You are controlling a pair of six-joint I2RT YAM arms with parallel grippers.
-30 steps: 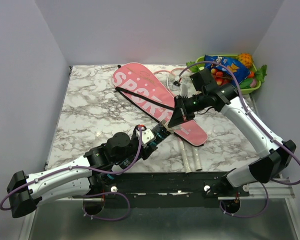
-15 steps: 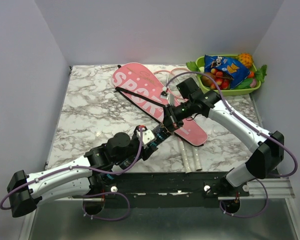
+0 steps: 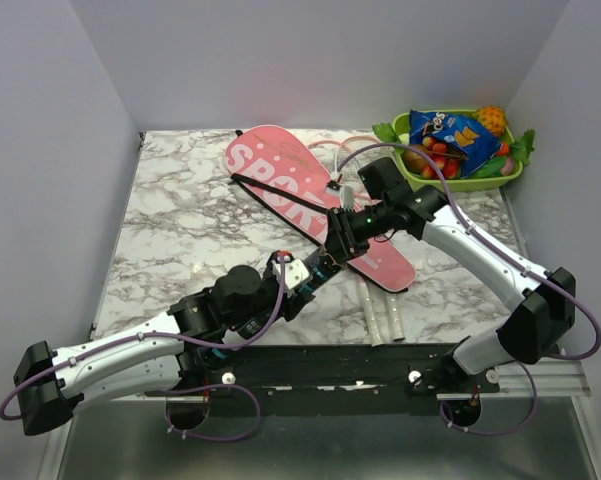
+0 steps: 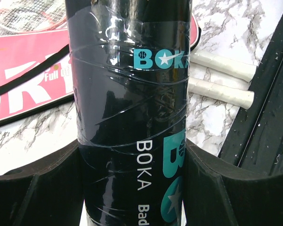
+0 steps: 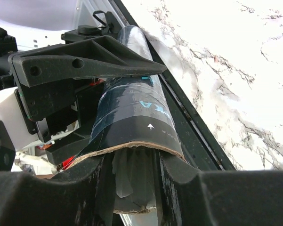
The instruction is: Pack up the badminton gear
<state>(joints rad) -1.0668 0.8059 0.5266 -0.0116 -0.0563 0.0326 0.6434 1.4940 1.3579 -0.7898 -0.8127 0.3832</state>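
- The left pincer [image 4: 132, 188] is clenched on the dark tube [image 4: 132, 117], one finger pressed to each side; the tube's top and bottom run out of the wrist view, and its lower lettering is cut off after "Bad"
- From above, the tube [image 3: 325, 262] is only a dark sliver over the near middle of the table [image 3: 180, 230], mostly hidden between the left pincer [image 3: 315, 270] and the right pincer [image 3: 337, 240], which meets it from 1 o'clock
- The right pincer [image 5: 132, 183] stands released, its fingers apart at the tube's open brown-edged end; something pale and filmy sits in that mouth, too blurred to name
- The pink bag [image 3: 280, 180] lies flat, running from 11 o'clock toward 5 o'clock, its near tip in plain view
- Two white handles [image 3: 380, 315] stick out at 5 o'clock of the bag; the racket heads [image 4: 23, 14] are mostly hidden, showing only a strip of frame and strings
- The green tray [image 3: 460, 183] sits in the 2 o'clock corner
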